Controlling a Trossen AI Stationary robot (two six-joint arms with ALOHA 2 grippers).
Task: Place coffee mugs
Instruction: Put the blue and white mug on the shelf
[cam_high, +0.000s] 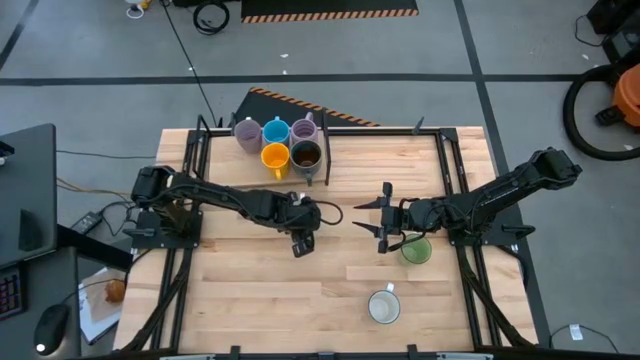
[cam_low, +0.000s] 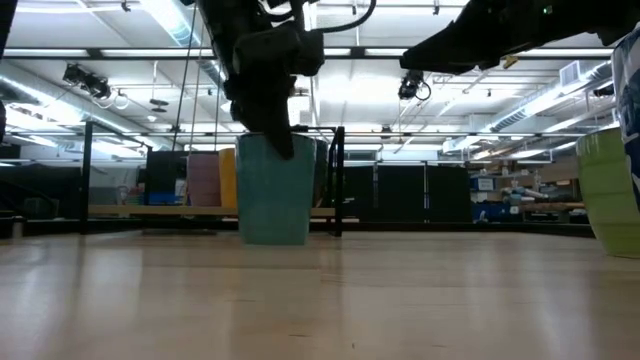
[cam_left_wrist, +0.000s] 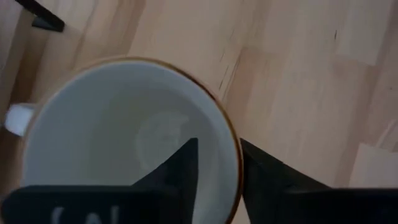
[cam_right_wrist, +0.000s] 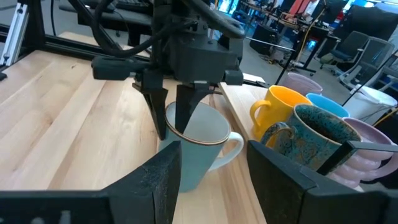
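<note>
A pale mug (cam_right_wrist: 200, 160) with a brown-edged rim stands upright on the table near its middle, also seen in the low view (cam_low: 275, 195). My left gripper (cam_high: 302, 243) points down over it, hiding it in the high view. One finger is inside the mug and the other outside its wall. My right gripper (cam_high: 362, 216) hangs open to its right, level, with nothing between its fingers. Beside the right arm stands a green mug (cam_high: 416, 250). A white mug (cam_high: 384, 306) stands nearer the front edge. My left gripper comes from above with one finger (cam_left_wrist: 180, 168) inside the pale mug and one (cam_left_wrist: 267, 171) outside, straddling the rim (cam_left_wrist: 235, 149) on the side opposite the handle (cam_left_wrist: 15, 118). A gap shows beside the inner finger. Whether either finger touches the wall, I cannot tell.
At the far edge, left of centre, several mugs stand close together: two lilac (cam_high: 248, 133) (cam_high: 303, 131), a blue (cam_high: 276, 131), an orange (cam_high: 275, 157) and a speckled dark teal (cam_high: 306, 156). Black frame rails (cam_high: 447, 160) run along the table's sides. Bare wood lies at the front left.
</note>
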